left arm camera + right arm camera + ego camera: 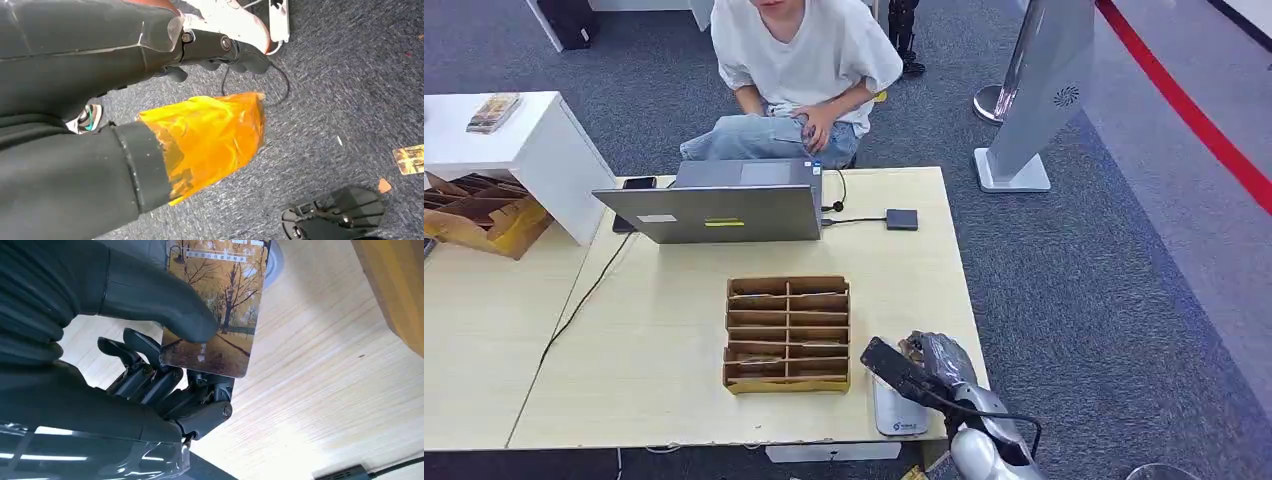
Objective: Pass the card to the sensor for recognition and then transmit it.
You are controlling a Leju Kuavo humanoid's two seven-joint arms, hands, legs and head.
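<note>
Pinching the card [215,305] between thumb and fingers, the right hand [934,362] hovers over the grey sensor [898,412] at the table's [654,350] near edge – beside the cardboard organizer [787,334]; left hand's state unclear

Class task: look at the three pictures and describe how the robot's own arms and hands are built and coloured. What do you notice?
The right arm is silver metal with a thin black cable looping beside it. The right robot hand has a thick grey thumb, darker jointed fingers with visible screws, and a grey ribbed cover behind. The left robot hand has dark fingers too, with a glossy grey shell at the wrist.
</note>
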